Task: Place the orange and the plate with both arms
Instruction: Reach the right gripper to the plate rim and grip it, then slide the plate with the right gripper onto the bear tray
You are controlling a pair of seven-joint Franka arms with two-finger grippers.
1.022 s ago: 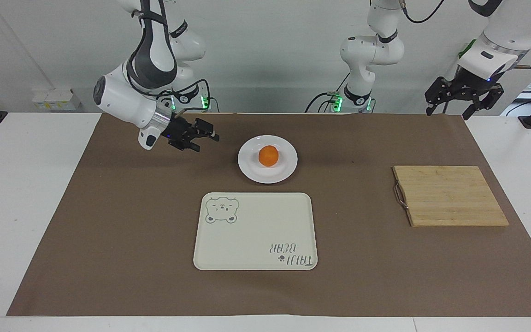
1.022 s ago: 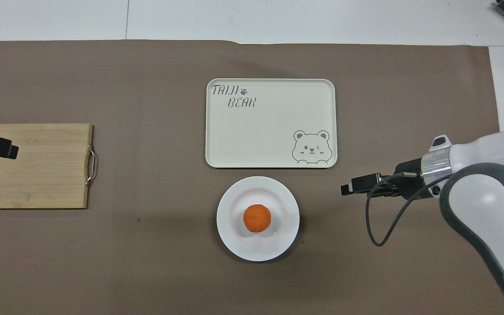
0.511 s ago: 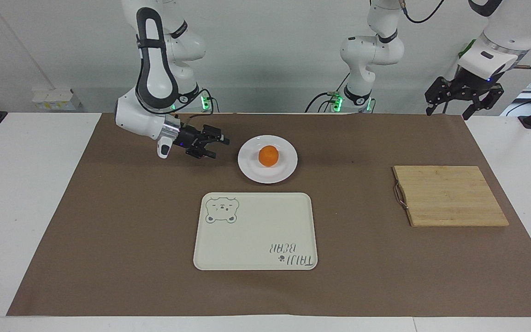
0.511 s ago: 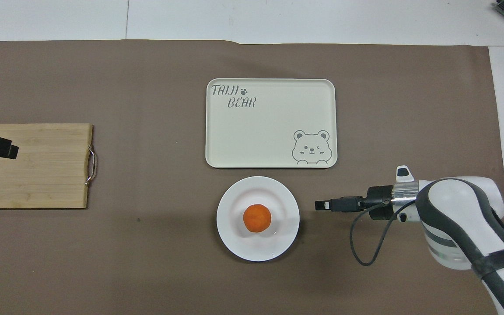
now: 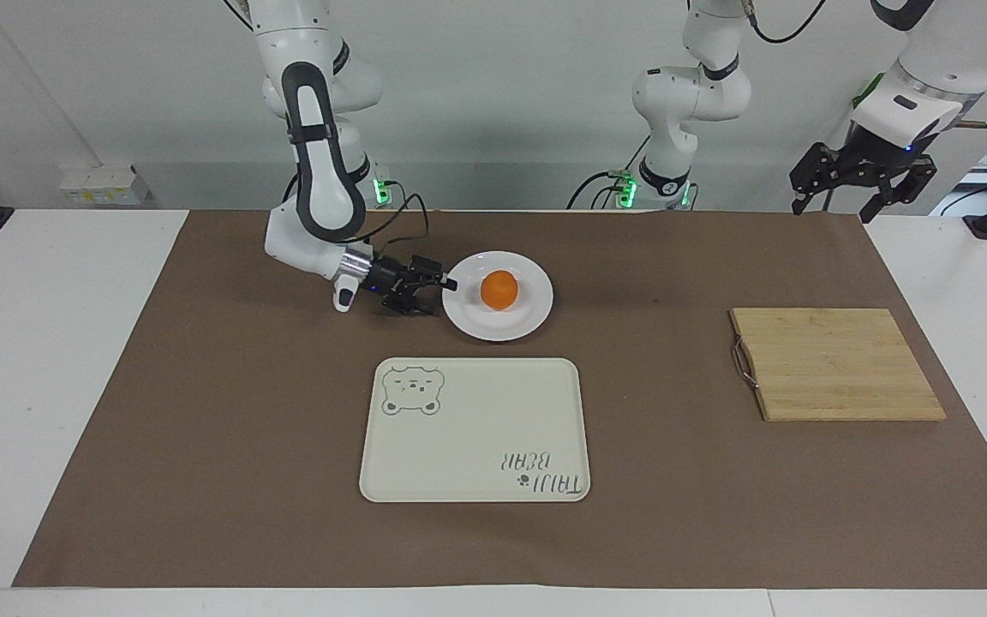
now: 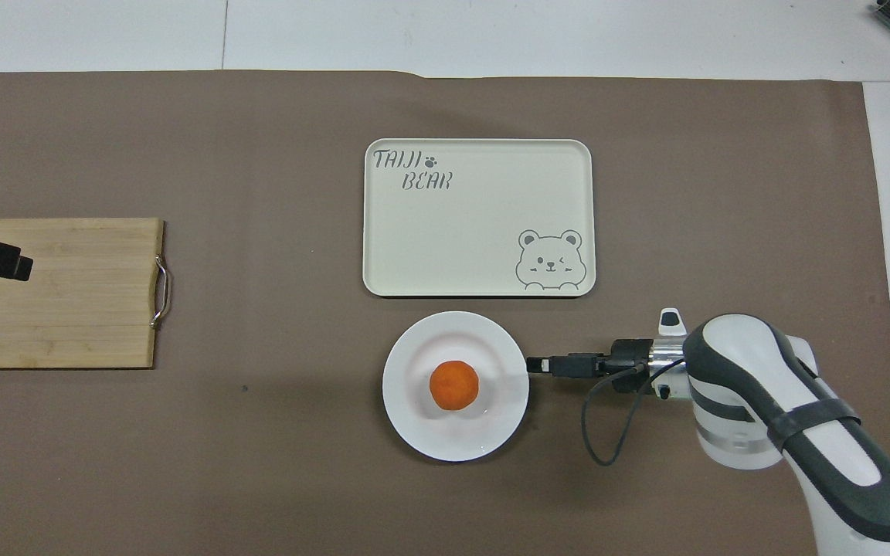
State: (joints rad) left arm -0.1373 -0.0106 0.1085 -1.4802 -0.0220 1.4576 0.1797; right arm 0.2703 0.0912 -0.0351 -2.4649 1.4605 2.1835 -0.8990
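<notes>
Right gripper (image 5: pixel 440 296) is low at the plate (image 5: pixel 536 313) rim, on the side toward the right arm's end of the table, fingers slanting down toward the plate. Jaws look parted, one above and one below rim height, not closed on it yet. Orange (image 5: pixel 499 290) sits centred on the plate, just nearer the robots than the tray (image 5: pixel 476 480). Plate lies straight ahead along the finger axis, so my read is a short push in, then pinch. Left gripper (image 5: pixel 860 184) waits high, open, over the board (image 5: pixel 836 364) end, well apart.
</notes>
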